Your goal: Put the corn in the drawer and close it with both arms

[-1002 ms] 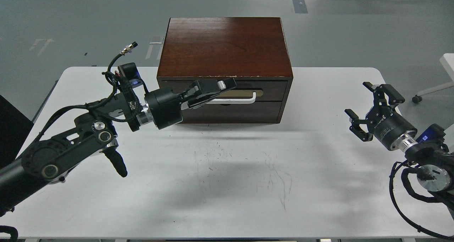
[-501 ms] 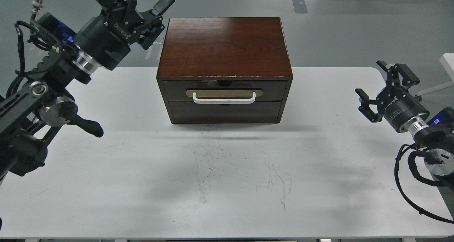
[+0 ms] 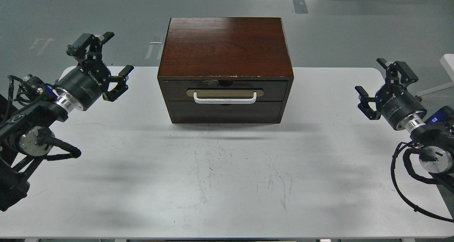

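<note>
The dark brown cabinet [image 3: 225,47] stands at the back middle of the white table. Its drawer [image 3: 225,90], with a white bar handle [image 3: 225,99] and a tan oval plate, sits flush and shut. The corn is not in view. My left gripper [image 3: 103,63] is open and empty, held above the table's back left, well left of the cabinet. My right gripper [image 3: 380,83] is open and empty, held above the table's right side, well right of the cabinet.
The white table [image 3: 227,171] carries faint scratch marks in front of the cabinet. A plain dark panel [image 3: 225,112] lies below the drawer. Grey floor lies beyond the table's far edge. A white object [image 3: 447,63] shows at the right edge.
My left gripper left the drawer handle, swung up and to the left, then came down to the table's back left, open. My right gripper rose slightly. The drawer stayed shut.
</note>
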{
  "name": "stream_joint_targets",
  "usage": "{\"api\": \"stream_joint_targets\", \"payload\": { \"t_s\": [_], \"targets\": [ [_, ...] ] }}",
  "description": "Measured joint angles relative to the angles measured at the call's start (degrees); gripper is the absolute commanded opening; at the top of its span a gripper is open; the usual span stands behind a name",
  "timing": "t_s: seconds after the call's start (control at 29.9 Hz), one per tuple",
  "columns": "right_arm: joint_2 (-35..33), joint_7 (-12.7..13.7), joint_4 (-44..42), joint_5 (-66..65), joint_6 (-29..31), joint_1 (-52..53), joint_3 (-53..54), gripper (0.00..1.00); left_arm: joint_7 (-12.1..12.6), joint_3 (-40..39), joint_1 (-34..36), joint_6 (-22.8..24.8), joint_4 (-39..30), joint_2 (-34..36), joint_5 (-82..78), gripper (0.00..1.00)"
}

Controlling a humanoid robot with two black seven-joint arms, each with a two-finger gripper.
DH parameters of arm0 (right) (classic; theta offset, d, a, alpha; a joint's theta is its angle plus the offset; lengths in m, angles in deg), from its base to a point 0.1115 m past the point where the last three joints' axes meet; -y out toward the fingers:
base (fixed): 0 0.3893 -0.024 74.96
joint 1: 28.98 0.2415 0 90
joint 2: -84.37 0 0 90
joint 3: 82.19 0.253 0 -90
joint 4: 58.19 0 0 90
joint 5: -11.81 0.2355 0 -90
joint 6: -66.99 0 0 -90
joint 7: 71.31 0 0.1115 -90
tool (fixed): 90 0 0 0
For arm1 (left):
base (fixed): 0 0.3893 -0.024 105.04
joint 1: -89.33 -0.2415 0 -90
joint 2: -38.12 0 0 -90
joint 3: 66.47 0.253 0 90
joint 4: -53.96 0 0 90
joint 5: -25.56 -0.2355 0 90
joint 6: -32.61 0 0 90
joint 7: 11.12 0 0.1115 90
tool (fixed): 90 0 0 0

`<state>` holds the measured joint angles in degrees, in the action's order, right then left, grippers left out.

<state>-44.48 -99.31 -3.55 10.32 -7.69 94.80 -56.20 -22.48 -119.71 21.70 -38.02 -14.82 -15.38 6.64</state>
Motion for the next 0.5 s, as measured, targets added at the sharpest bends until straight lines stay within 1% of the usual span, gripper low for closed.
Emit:
{"api": "stream_joint_targets", "payload": {
  "t_s": [0.2, 0.33, 0.5],
  "targets": [
    [1.5, 0.0, 0.1, 0.0, 0.1, -0.5, -0.3, 1.0, 0.0, -4.3, -5.5, 2.8, 0.1, -1.3, 0.1, 1.0],
    [1.9, 0.0, 0.2, 0.0, 0.2, -0.7, -0.4, 1.0, -0.5, -5.9, -8.1, 3.4, 0.1, -1.7, 0.1, 1.0],
    [2.0, 0.0, 0.2, 0.0, 0.3, -0.8, -0.4, 1.0, -0.6, -7.3, -10.7, 6.1, -0.1, -1.7, 0.1, 1.0]
  ]
}}
